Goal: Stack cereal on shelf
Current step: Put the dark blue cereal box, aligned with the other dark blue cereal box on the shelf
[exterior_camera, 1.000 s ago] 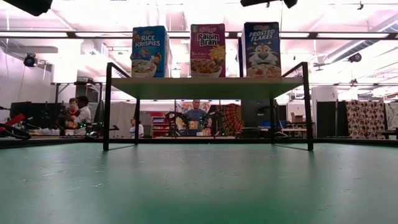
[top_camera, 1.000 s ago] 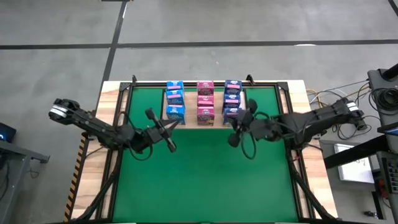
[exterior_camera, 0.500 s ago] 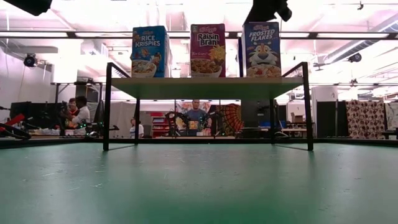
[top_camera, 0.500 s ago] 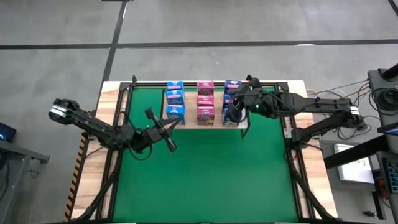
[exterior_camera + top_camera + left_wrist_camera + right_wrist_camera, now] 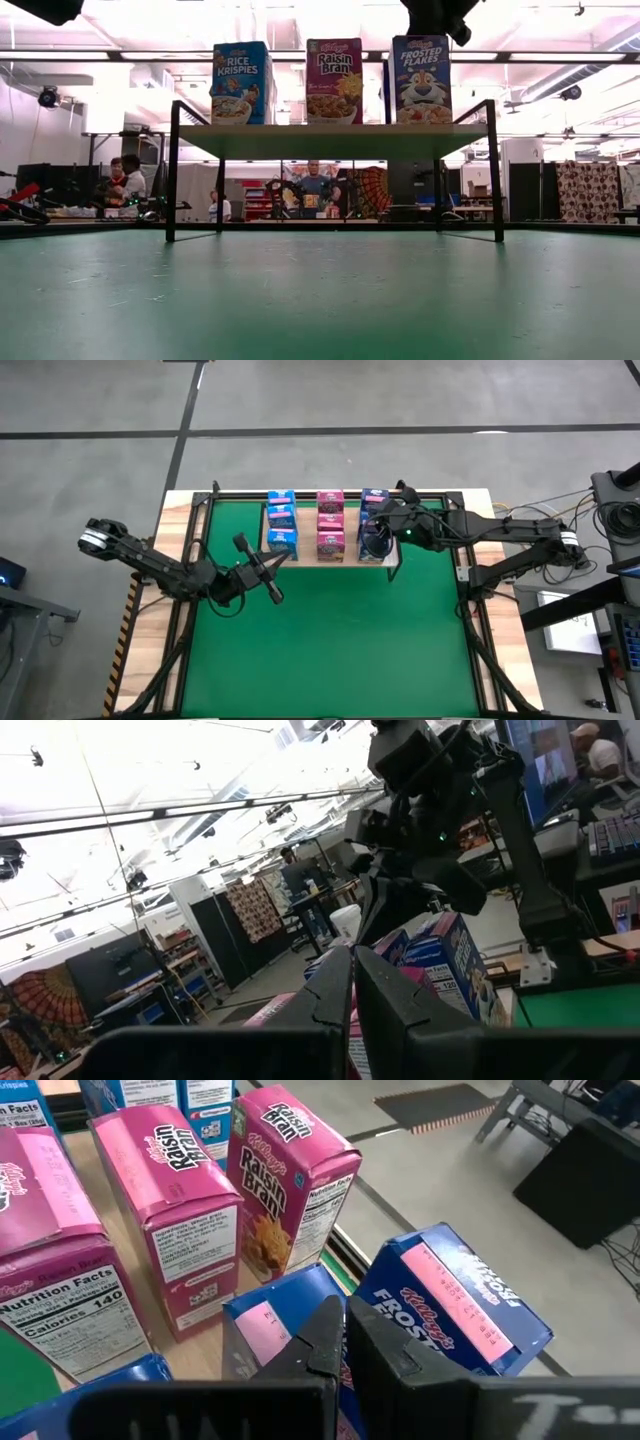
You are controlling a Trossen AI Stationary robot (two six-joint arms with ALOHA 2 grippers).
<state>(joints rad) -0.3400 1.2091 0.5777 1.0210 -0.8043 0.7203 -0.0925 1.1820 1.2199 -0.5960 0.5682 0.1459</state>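
The shelf [image 5: 307,546] stands at the far middle of the green mat, raised on black legs [image 5: 172,170]. On it stand three rows of cereal boxes: light blue [image 5: 281,522], pink [image 5: 330,525] and dark blue [image 5: 373,505]. The low view shows the front boxes: Rice Krispies [image 5: 240,83], Raisin Bran [image 5: 334,80] and Frosted Flakes [image 5: 421,80]. My right gripper [image 5: 376,538] is shut and points down over the dark blue row [image 5: 460,1295]. My left gripper [image 5: 268,570] is shut and empty above the mat, in front of the shelf's left end. My right gripper's shut fingertips [image 5: 325,1330] point down over the top of the middle dark blue box [image 5: 265,1325]. I cannot tell whether they touch it.
The green mat [image 5: 320,645] lies open in front of the shelf. Black frame rails [image 5: 190,590] run along its left and right sides. People [image 5: 316,185] show in the room beyond the table.
My right gripper has gone from the mat in front of the shelf's right end toward the far edge, and now stands over the dark blue boxes. The boxes have kept their places.
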